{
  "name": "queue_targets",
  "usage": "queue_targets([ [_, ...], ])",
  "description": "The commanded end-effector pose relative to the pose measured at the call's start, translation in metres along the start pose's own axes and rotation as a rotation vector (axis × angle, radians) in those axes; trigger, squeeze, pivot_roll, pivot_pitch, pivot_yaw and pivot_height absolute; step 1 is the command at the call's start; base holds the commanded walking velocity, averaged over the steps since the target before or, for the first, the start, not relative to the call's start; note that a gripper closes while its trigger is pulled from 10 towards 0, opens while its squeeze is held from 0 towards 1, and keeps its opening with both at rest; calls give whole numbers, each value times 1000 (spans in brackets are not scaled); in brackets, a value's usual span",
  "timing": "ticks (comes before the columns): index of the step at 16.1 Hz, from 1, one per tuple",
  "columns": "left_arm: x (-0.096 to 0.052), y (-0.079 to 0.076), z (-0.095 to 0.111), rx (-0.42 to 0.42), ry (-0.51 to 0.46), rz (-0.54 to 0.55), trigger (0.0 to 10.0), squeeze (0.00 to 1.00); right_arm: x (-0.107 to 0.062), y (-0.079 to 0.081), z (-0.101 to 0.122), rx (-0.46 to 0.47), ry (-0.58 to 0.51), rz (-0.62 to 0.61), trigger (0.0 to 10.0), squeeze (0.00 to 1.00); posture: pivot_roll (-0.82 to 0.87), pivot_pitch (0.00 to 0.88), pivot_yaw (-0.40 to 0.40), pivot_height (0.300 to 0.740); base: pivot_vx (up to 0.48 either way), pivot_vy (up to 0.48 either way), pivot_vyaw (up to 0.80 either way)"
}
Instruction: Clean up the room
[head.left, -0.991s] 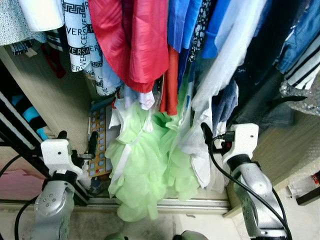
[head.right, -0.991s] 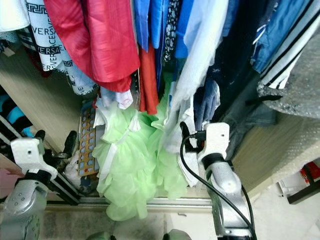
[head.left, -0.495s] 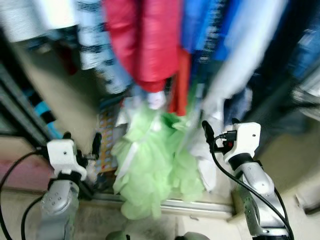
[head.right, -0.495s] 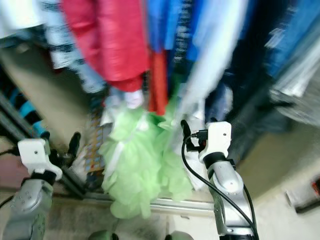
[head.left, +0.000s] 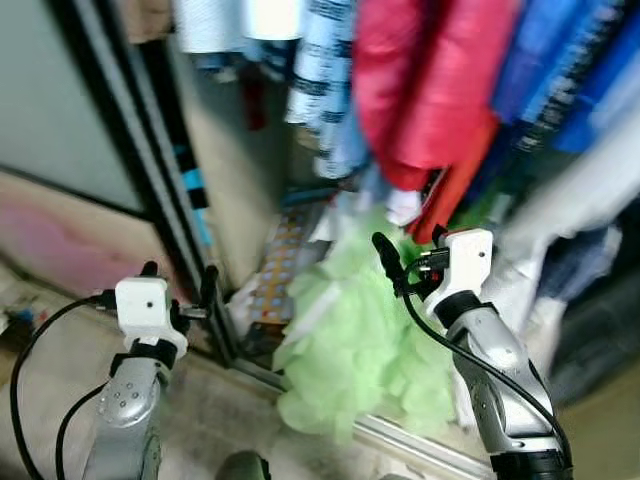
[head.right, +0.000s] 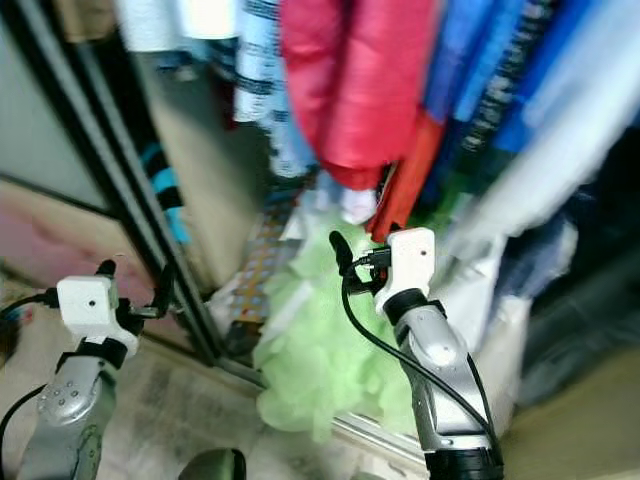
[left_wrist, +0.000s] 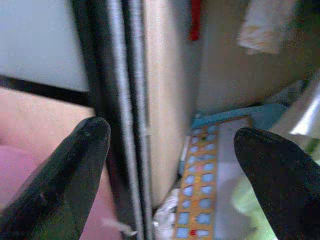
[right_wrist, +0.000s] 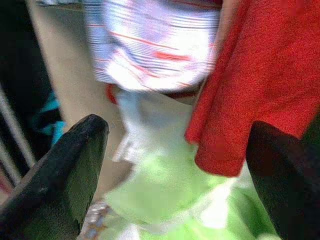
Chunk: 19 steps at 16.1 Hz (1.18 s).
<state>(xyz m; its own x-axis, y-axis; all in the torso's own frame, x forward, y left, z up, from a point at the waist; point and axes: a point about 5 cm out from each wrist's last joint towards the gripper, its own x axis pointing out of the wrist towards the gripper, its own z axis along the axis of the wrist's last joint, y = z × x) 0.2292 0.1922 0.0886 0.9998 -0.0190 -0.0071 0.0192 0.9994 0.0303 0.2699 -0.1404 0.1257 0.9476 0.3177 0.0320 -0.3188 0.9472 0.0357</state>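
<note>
My left gripper (left_wrist: 170, 165) and right gripper (right_wrist: 175, 175) both gape empty before blurred hanging clothes (head.left: 440, 90) and a green ruffled dress (head.left: 365, 350).

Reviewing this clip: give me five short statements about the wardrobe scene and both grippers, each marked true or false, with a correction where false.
1. The left gripper is open, its black fingers spread either side of the dark sliding-door frame. True.
2. The right gripper is shut on the red hanging garment. False: it is open, holding nothing, with the garment ahead of it.
3. A pale green ruffled dress spills down to the metal floor track of the wardrobe. True.
4. The green dress lies folded on a shelf above the hanging clothes. False: it sits low, below the red garment.
5. A patterned board with blue squares stands inside the wardrobe by the door frame. True.
</note>
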Motion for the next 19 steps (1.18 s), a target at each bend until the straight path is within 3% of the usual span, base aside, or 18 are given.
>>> queue_targets([
  [1, 1, -3, 9, 12, -33, -6, 10000, 0, 4, 4, 3, 5, -4, 29, 10000, 0, -52, 0, -25, 740, 0, 0, 800],
  [4, 0, -3, 10, 16, -28, 25, 10000, 0, 7, 8, 8, 15, -11, 57, 10000, 0, -52, 0, -29, 740, 0, 0, 800],
  [8, -15, 2, 4, 14, 24, 115, 10000, 0, -6, 9, 4, 33, 20, 46, 10000, 0, -56, 0, -25, 740, 0, 0, 800],
  [11, -12, 1, 9, -6, 18, 126, 10000, 0, -9, 6, 4, 53, 36, 60, 10000, 0, -58, 0, -31, 740, 0, 0, 746],
  [14, -8, -2, 13, -11, 6, 118, 10000, 0, -12, 14, 9, -24, 10, 142, 10000, 0, -66, 0, -28, 740, 0, 0, 0],
  [16, -7, -5, 12, -10, 11, 115, 10000, 0, -11, 15, 7, -17, 22, 135, 10000, 0, -68, 0, -26, 740, 0, 0, 0],
  [19, -7, -7, 12, -9, 16, 112, 10000, 0, -8, 19, 8, -14, 16, 153, 10000, 0, -66, 0, -24, 740, 0, 0, 800],
])
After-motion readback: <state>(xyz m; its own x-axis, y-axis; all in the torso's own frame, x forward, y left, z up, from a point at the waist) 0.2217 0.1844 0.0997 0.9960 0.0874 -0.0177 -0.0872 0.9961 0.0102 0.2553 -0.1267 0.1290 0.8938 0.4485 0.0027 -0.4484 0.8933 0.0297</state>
